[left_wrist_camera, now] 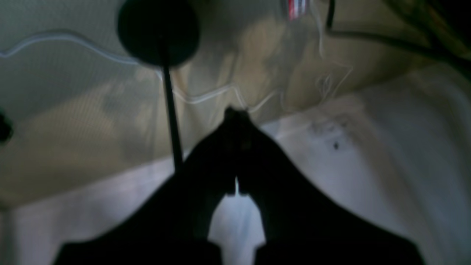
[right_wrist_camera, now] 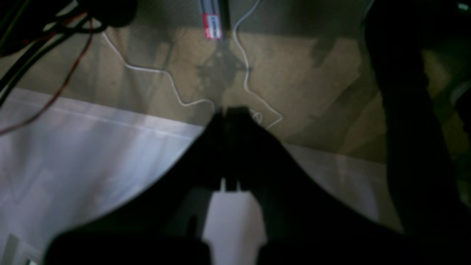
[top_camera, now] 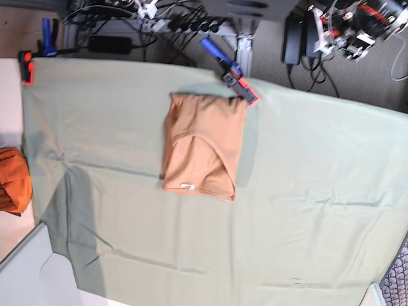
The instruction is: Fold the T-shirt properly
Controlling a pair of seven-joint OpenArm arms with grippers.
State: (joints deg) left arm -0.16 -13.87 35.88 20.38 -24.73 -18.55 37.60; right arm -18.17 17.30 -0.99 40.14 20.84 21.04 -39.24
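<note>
Folding is looking finished, to judge by the base view. At the far left edge a darker orange cloth bundle is sitting off the pale green table cloth, well apart from the work. Moving right, the T-shirt is lying on the upper middle of the cloth as a compact, roughly rectangular packet, with one diagonal fold line crossing it and a small white neck label showing at its near edge. Its edges are looking fairly even, though the lower right corner is trailing a little past the rest. Just beside its upper right corner a blue and red clamp is pinning the cloth to the table edge.

Only parts of both arms are showing in the base view, at its top edge. In the wrist views the left gripper and the right gripper are both hanging with their fingers pressed together on nothing, over floor and loose cables, with only a pale edge of covering beneath them; the shirt is not appearing in either.

Next, as I judge it, little is being called for beyond a check of the packet, or a light squaring of that trailing corner if a neater fold is wanted.
</note>
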